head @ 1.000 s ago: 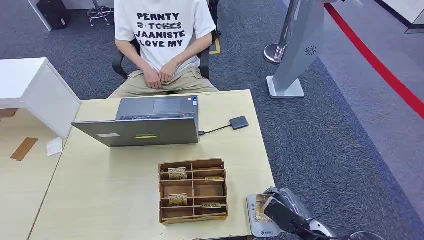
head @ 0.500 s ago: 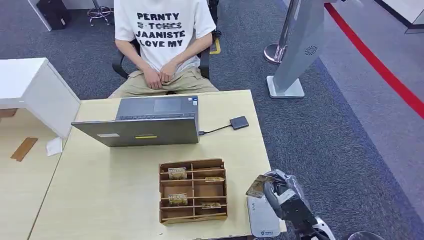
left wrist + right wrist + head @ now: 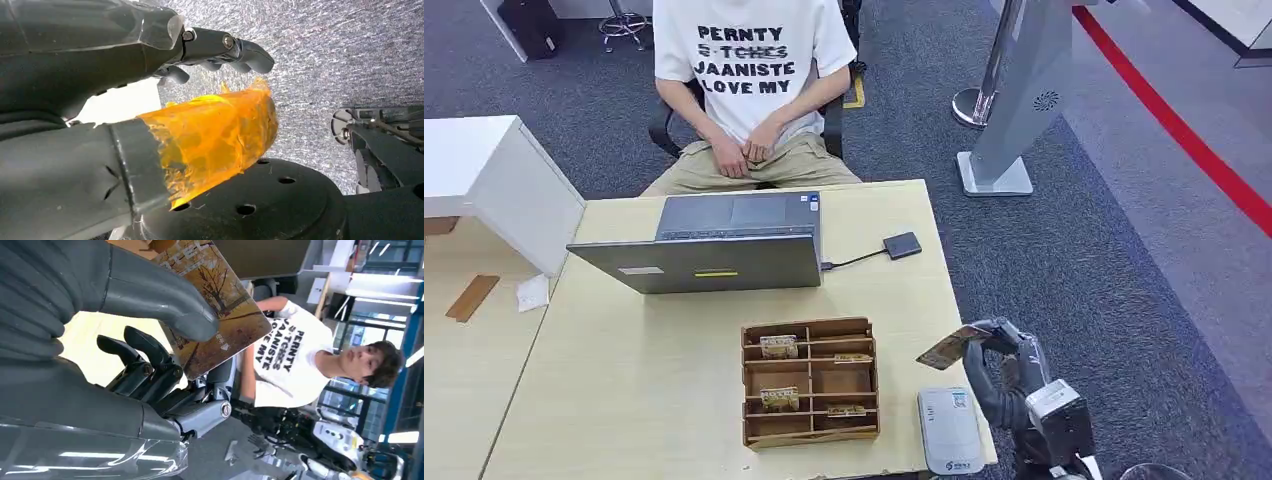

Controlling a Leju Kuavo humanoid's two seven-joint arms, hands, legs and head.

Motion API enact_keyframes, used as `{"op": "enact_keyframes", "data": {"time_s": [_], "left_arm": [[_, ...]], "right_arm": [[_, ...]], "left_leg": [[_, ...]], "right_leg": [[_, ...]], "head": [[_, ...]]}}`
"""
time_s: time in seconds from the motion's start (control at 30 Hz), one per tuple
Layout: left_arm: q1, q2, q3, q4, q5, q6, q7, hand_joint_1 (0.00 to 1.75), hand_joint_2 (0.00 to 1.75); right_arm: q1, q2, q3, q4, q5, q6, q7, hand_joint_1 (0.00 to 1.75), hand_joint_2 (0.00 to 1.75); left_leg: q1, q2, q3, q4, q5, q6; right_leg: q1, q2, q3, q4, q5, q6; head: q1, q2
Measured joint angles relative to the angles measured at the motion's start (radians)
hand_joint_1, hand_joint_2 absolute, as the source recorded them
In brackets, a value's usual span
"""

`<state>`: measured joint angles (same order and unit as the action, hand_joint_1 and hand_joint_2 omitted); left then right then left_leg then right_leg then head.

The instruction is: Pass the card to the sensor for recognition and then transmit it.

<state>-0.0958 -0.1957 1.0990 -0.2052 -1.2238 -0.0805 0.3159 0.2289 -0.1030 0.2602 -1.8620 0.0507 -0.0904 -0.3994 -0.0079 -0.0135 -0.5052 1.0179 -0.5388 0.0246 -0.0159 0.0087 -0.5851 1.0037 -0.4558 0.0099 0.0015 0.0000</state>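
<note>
While your right hand (image 3: 1002,362) hangs over the table's right edge, at about five o'clock in the head view, it pinches the card (image 3: 942,351) between thumb and fingers; the card juts toward nine o'clock from the hand, tilted and lifted clear of the tabletop. From the right wrist you see the thick grey thumb (image 3: 160,305) pressed on the card's printed face (image 3: 220,310), an autumn-tree picture, with the darker fingers behind it.

Just at six o'clock from the card lies the white sensor (image 3: 949,430), flat on the table (image 3: 624,380) at its near right corner, apart from the card. At nine o'clock from the sensor sits the wooden card box (image 3: 809,381), with cards showing in several compartments. Further out at eleven o'clock stands the open laptop (image 3: 709,243), and a cable runs from it to a small dark device (image 3: 903,245) at its three o'clock. A seated person (image 3: 749,85) faces the table from twelve o'clock.

Your left hand (image 3: 150,115) shows an orange-covered thumb (image 3: 220,130) and curled dark fingers (image 3: 235,50) above grey carpet, holding nothing.
</note>
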Motion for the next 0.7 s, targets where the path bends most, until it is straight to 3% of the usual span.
{"op": "enact_keyframes", "data": {"time_s": [0.37,0.7], "left_arm": [[-0.002,-0.001,-0.012,0.000,-0.036,-0.001,-0.004,0.00,0.00],[-0.015,-0.001,-0.055,0.000,-0.086,-0.012,-0.003,0.00,0.00]], "right_arm": [[-0.122,0.014,0.041,0.001,0.089,0.018,0.010,1.75,1.75],[-0.365,0.019,0.126,0.069,0.247,-0.050,0.095,1.75,1.75]], "left_leg": [[0.000,0.000,0.000,0.000,0.000,0.000],[0.000,0.000,0.000,0.000,0.001,0.000]], "right_leg": [[0.000,0.000,0.000,0.000,0.000,0.000],[0.000,0.000,0.000,0.001,0.001,0.000]], "head": [[0.000,0.000],[0.000,0.000]]}}
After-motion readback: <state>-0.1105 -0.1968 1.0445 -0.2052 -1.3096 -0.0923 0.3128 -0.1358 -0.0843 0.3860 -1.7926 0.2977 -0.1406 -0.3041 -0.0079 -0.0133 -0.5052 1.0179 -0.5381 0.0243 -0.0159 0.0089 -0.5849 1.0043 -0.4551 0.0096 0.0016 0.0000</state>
